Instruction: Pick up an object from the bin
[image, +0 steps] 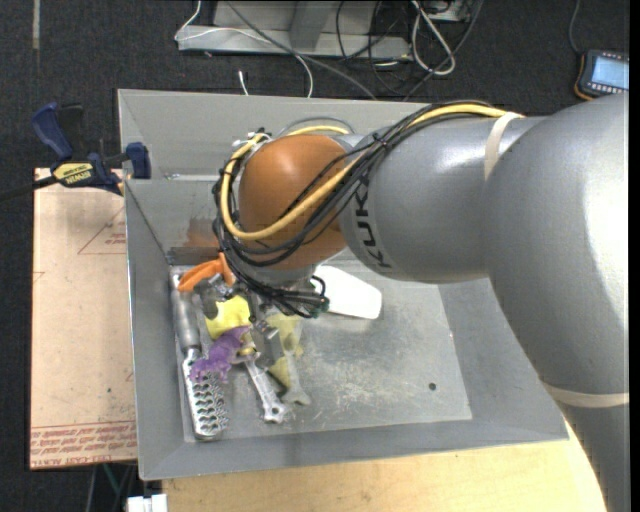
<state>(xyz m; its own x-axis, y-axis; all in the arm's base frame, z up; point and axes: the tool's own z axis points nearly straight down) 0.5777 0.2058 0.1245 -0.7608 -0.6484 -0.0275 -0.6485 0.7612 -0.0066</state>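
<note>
Bin (400, 375): grey metal, sloped walls. The right half of the floor is bare and scuffed, with open room there. Most of the loose things crowd the left side, close against the left wall and the near-left corner.

Arm (480, 200) comes in from the right and covers the far right of the bin. An orange cover (285, 195) on the wrist, wrapped in yellow and black cables (300, 222), hangs over the far-left part of the floor. The letters "KU" read on the arm's casing; the rest of the word is hidden behind the cables.

Claw (262, 335) is low in the heap below the orange cover. Cannot tell whether it is released or clenched, nor whether anything is in it.

Count of the heap, nearest the claw first:
- 1 yellow lump (228, 318), just left of the claw.
- 1 purple piece (222, 355), below the yellow lump.
- 1 pale yellow piece (287, 362), just right of the claw.
- 1 silver wrench (268, 398), lying towards the near edge.
- 1 perforated metal strip (205, 408), near-left corner, its grey handle along the left wall.
- 1 orange-handled thing (200, 272), far end of the heap.
- 1 flat white piece (352, 298), apart from the heap, at the edge of the bare floor.
</note>
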